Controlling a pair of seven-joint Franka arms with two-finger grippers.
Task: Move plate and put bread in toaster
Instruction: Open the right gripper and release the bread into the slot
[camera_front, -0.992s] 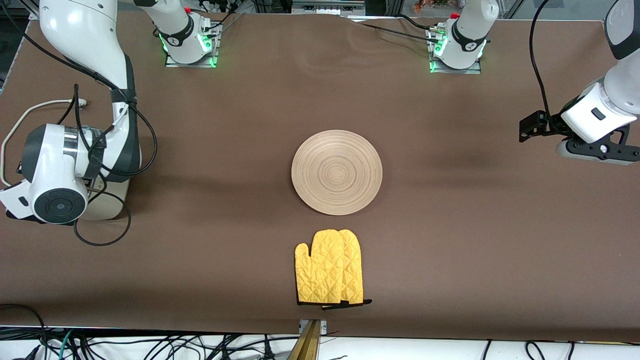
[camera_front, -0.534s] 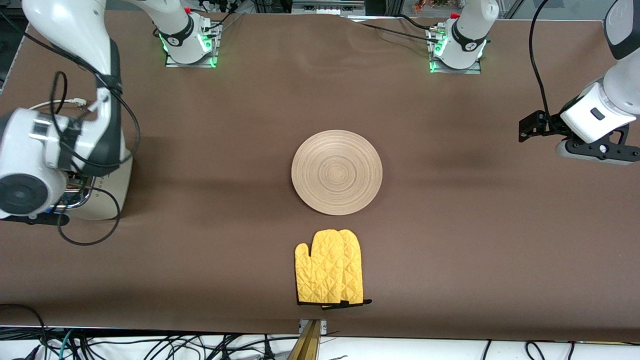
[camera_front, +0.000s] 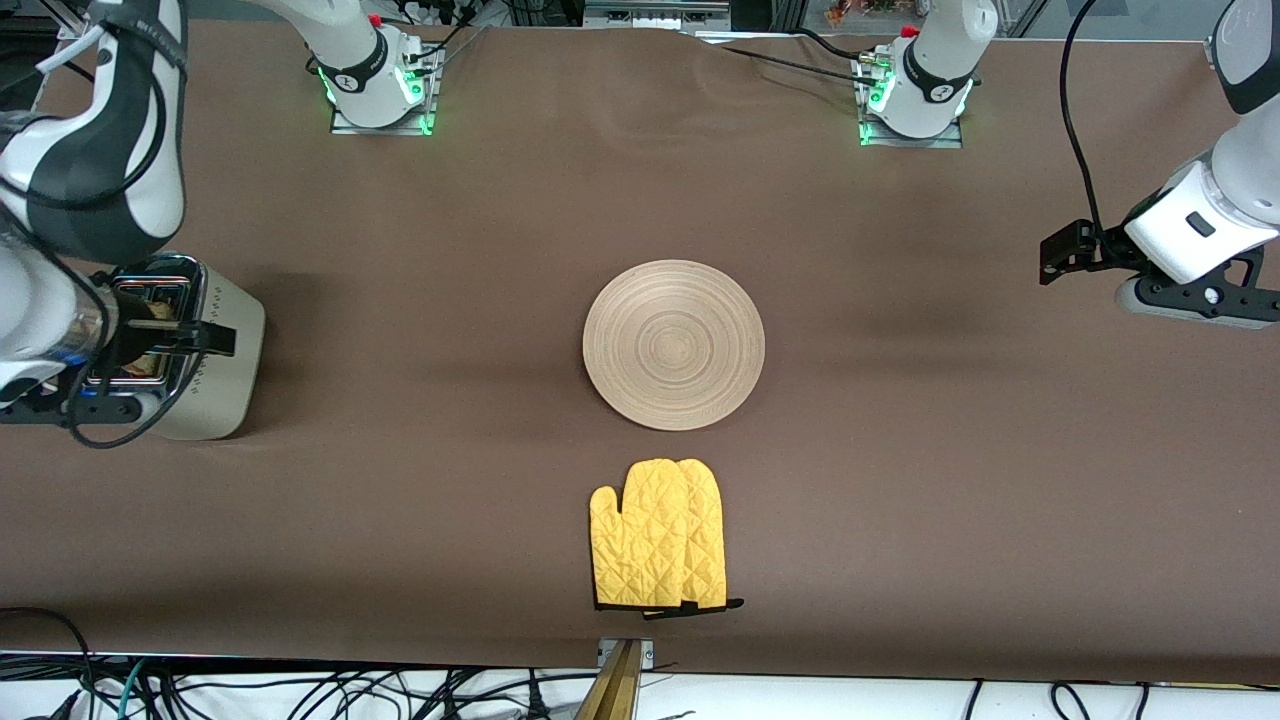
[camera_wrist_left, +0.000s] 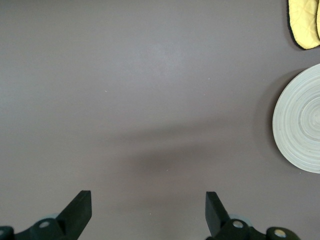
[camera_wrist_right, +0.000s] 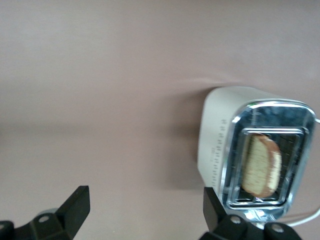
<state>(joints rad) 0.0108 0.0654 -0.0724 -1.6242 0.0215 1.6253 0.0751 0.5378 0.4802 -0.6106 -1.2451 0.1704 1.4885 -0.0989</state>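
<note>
The right gripper (camera_wrist_right: 145, 212), jaws apart and empty, hung above the toaster (camera_front: 205, 355) at the right arm's end of the table. Its wrist view showed the bread (camera_wrist_right: 260, 166) in a slot. The left gripper (camera_wrist_left: 148, 212) waited, jaws apart, over bare cloth well clear of the plate (camera_front: 673, 344).

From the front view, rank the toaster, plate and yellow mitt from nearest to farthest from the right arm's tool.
1. Toaster, directly under the right tool, at the right arm's end of the table.
2. Plate, mid-table.
3. Yellow mitt, nearer the front camera than the plate.
</note>
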